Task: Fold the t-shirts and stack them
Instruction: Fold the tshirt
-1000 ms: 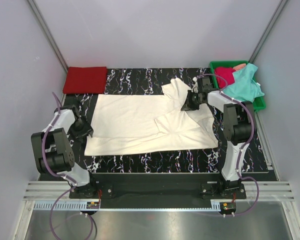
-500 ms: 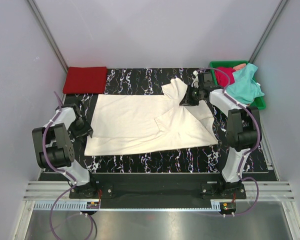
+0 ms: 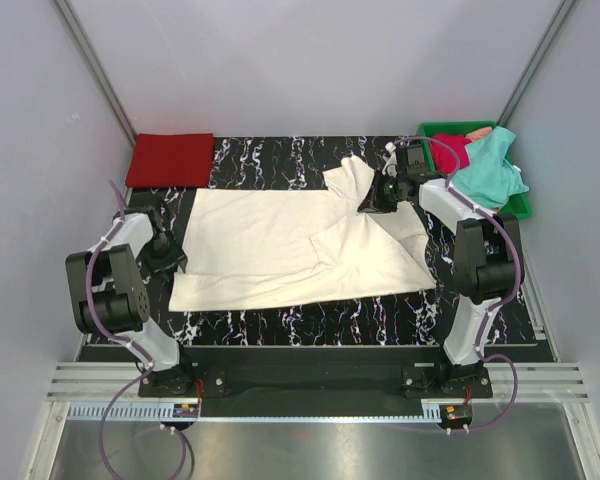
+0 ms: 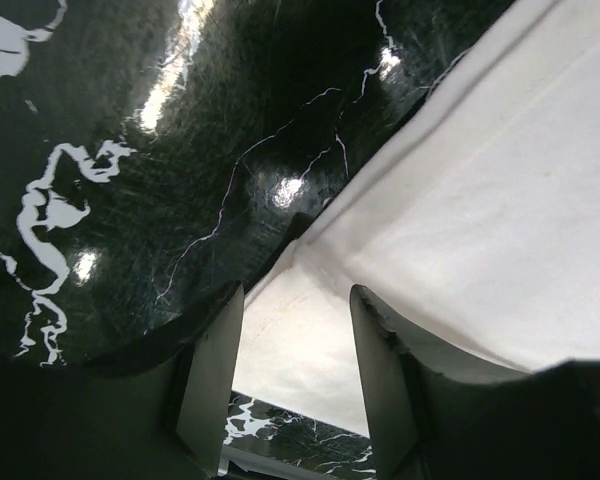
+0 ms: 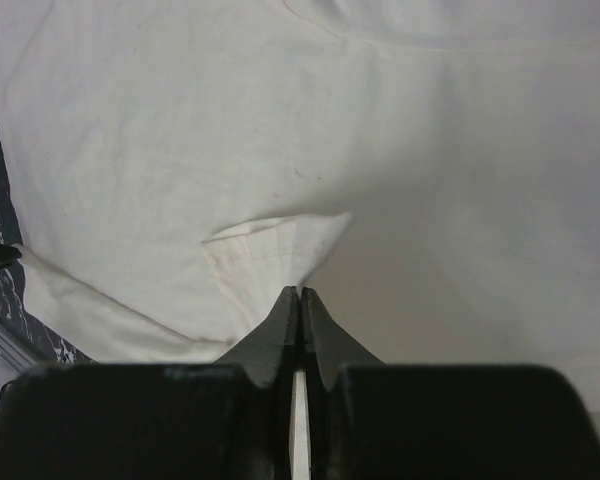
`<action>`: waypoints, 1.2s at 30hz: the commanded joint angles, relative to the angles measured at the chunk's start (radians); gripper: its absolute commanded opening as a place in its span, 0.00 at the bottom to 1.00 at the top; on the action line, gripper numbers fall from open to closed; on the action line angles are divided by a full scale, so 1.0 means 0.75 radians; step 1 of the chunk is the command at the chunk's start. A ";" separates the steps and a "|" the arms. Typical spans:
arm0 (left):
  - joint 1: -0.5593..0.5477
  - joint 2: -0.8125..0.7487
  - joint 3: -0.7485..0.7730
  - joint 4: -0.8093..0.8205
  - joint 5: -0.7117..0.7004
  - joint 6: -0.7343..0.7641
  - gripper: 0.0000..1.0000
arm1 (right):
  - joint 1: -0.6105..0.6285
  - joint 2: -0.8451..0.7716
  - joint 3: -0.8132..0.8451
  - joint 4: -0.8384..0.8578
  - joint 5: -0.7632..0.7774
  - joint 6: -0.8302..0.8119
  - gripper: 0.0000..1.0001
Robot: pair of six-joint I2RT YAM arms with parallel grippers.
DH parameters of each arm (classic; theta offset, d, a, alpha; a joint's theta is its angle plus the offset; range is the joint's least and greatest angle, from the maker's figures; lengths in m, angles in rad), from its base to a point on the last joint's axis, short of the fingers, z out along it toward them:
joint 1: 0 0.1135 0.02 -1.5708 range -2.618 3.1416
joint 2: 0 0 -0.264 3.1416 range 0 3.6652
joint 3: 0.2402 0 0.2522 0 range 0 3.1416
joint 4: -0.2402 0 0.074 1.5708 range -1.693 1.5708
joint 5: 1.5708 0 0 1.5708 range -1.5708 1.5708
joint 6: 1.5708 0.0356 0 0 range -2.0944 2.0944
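Near left first: left gripper (image 4: 298,300) down low at the left edge of the cream-white t-shirt (image 3: 270,245), fingers kinda half apart with a bit of hem lying between them, not pinched. Shirt itself spread flat across the middle of the black marbled table (image 3: 300,322), right part folded back over itself. Further back on the right, right gripper (image 5: 298,292) squeezed fully together on a little pucker of that same cream cloth, just beside the sleeve. At the far left corner, red t-shirt (image 3: 170,160) folded into a neat rectangle. Far right, green tray (image 3: 450,127) with the crimson t-shirt (image 3: 448,150) inside and the teal t-shirt (image 3: 490,170) draped over it.
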State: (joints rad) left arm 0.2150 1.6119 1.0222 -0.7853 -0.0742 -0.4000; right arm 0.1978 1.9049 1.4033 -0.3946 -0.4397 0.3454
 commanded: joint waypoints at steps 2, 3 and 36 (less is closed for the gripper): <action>-0.010 0.070 0.054 0.030 0.023 0.004 0.50 | 0.014 -0.081 -0.016 0.021 -0.040 0.006 0.06; -0.010 0.076 0.057 0.031 0.027 0.006 0.50 | 0.014 -0.081 -0.018 0.023 -0.042 0.008 0.06; -0.008 0.113 0.042 0.059 0.042 0.042 0.00 | 0.012 0.297 0.186 -0.048 0.032 -0.037 0.31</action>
State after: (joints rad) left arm 0.2092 1.7065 1.0393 -0.7612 -0.0414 -0.3840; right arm 0.1982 2.0998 1.4887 -0.4149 -0.4496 0.3458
